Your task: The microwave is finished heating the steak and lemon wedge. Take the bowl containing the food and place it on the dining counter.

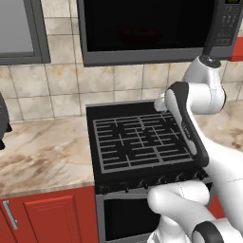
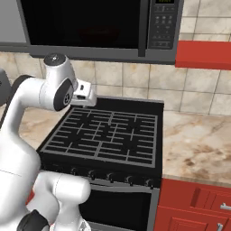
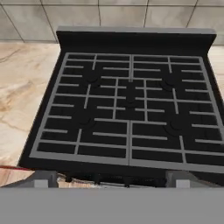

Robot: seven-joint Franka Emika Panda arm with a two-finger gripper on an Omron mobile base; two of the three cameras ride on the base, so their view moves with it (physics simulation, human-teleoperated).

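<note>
end effector point(image 3: 112, 183) hangs above the black stove point(image 3: 127, 105), its fingers spread wide apart and holding nothing. microwave point(image 2: 97, 25) is mounted above the stove with its dark door closed; a faint reddish shape shows behind the glass. marble desk point(image 1: 42, 147) flanks the stove.

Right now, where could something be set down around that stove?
Bare marble counter lies left of the stove, up to the tiled wall, and another stretch to its right. The grates are bare too. The arm crowds the stove's right edge.
</note>
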